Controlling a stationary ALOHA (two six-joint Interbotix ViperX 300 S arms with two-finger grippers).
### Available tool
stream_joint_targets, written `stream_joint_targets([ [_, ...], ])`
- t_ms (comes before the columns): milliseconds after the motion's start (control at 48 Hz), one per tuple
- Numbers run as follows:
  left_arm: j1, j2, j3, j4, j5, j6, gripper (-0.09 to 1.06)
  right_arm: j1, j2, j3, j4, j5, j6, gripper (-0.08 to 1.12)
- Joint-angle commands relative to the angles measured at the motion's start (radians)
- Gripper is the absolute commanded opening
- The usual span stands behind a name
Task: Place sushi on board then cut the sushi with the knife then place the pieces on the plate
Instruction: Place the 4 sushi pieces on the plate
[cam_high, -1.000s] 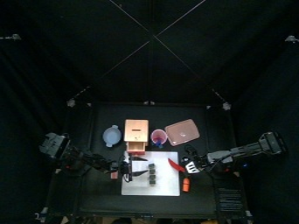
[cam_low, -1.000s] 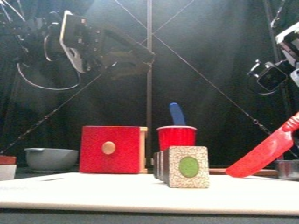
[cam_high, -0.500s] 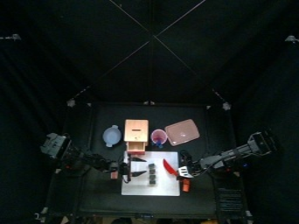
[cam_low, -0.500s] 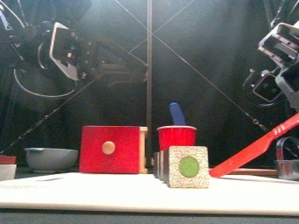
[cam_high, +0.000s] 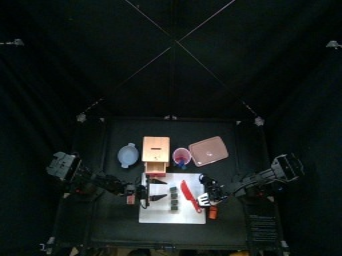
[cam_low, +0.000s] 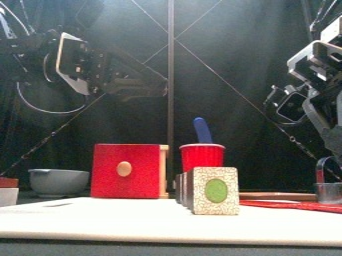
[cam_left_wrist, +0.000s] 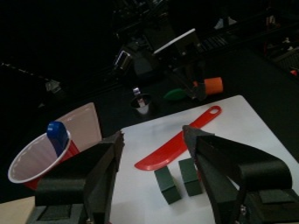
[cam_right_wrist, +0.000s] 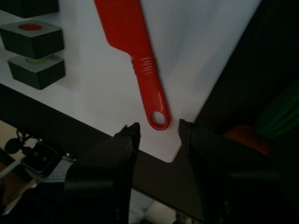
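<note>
Right hand spread, seemingly above red knife

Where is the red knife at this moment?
In the top view the red knife lies flat on the white cutting board's right side, just right of the sushi roll.

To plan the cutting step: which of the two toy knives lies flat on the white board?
The red knife; it lies flat on the white board, while the blue knife stands in the red cup.
</note>
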Motion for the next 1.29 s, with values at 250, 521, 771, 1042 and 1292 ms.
stream_joint_targets([
  [250, 0.026, -0.026, -0.011, -0.021, -0.029, -0.002, 0.91, -0.083, -0.021, -0.121, -0.706, -0.011, -0.032, 0.78],
  [521, 0.032, -0.061, 0.028, -0.135, -0.029, -0.008, 0.9, -0.124, -0.031, -0.178, -0.604, 0.04, -0.483, 0.78],
  [771, 0.044, -0.089, 0.043, -0.187, -0.029, -0.003, 0.9, -0.23, 0.011, -0.299, -0.192, 0.17, -1.131, 0.78],
  [1042, 0.066, -0.11, 0.064, -0.196, -0.031, -0.002, 0.9, -0.302, 0.166, -0.367, 0.006, 0.063, -1.443, 0.78],
  [1292, 0.077, -0.147, 0.103, -0.204, -0.031, -0.006, 0.9, -0.299, 0.285, -0.44, -0.003, 0.064, -1.477, 0.78],
])
